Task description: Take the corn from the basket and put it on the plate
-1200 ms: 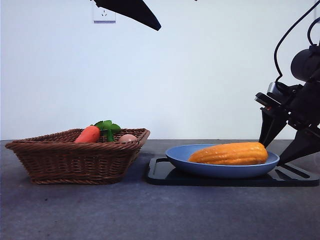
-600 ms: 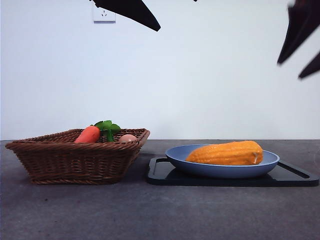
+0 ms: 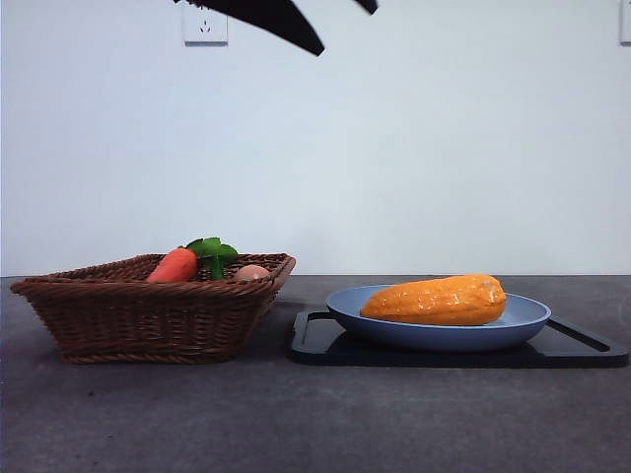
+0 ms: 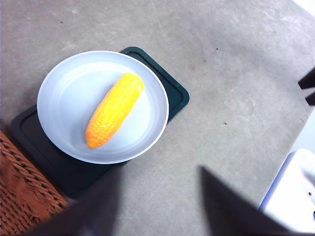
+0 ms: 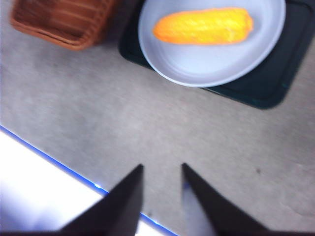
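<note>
Right wrist view, right gripper (image 5: 161, 169) narrowly parted (empty); corn (image 5: 204, 25) on plate (image 5: 206, 66)

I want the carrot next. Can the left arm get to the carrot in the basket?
Probably yes. The carrot lies on top in the basket, uncovered, and the left pincer is open and empty, high above the table. Nothing seems to block the way down.

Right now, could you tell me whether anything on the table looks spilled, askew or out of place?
Nothing stands out. The corn lies whole on the plate, which sits on the black tray; the basket stands level beside them.
</note>
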